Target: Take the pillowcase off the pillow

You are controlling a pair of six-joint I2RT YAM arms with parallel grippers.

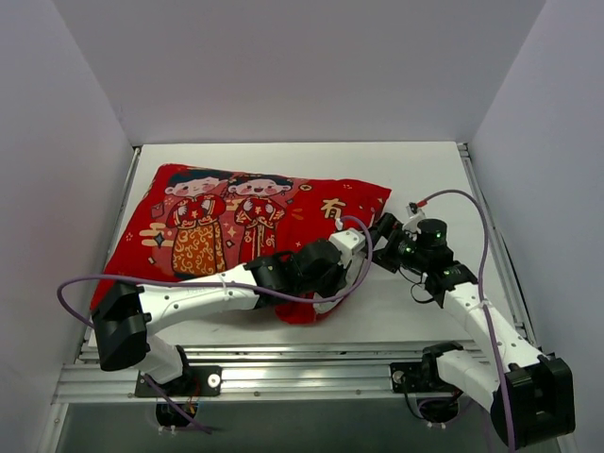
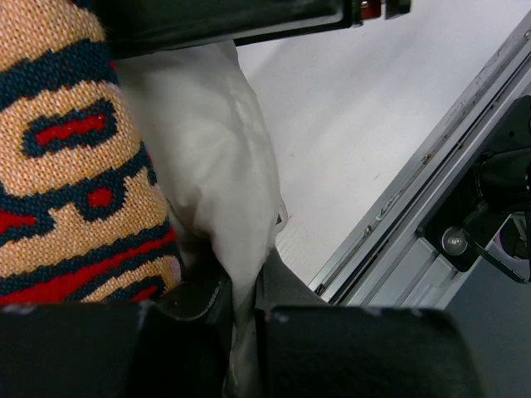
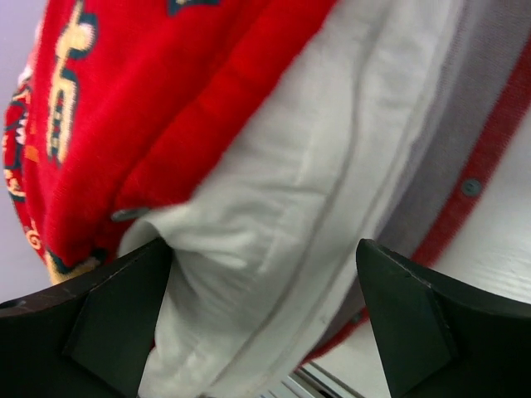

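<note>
The pillow [image 3: 274, 191] (white) lies mostly hidden inside the pillowcase [image 1: 236, 226].

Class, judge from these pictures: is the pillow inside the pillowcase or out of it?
Mostly inside. The red pillowcase lies plump and full; only a white bit of pillow shows at its open end.

Pale walls [image 1: 283, 66] enclose a white table [image 1: 425, 170] with metal rails [image 1: 302, 377].

The left arm extends low toward the right with the left gripper [image 2: 245, 311] clamped on the pillow [image 2: 220, 166], while the right arm reaches in from the right with the right gripper [image 3: 261, 253] spread wide.
</note>
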